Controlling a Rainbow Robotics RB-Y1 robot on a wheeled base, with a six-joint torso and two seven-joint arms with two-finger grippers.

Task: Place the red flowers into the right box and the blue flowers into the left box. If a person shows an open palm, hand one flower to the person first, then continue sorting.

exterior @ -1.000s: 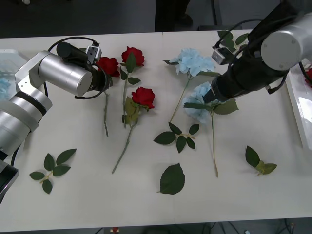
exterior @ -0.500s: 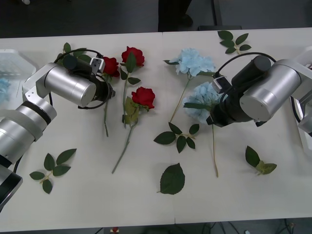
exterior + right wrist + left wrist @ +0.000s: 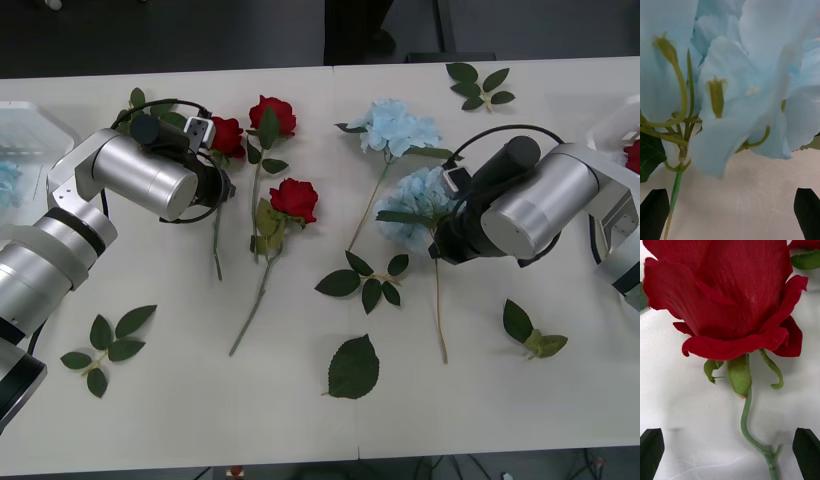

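The right gripper (image 3: 732,213) is hanging wide open over a blue flower (image 3: 412,205) near the middle of the table (image 3: 180,420). The left gripper (image 3: 730,453) — also wide open — is straddling a red rose (image 3: 225,135) stem toward the far left edge.

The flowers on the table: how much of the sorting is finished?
Partly: something blue already lies in the left box and something red in the right box. In hand: the left pincer, open, is at a red rose, and the right pincer, open, is at a blue hydrangea. Neither flower is gripped. Left on the table: three roses and two hydrangeas.
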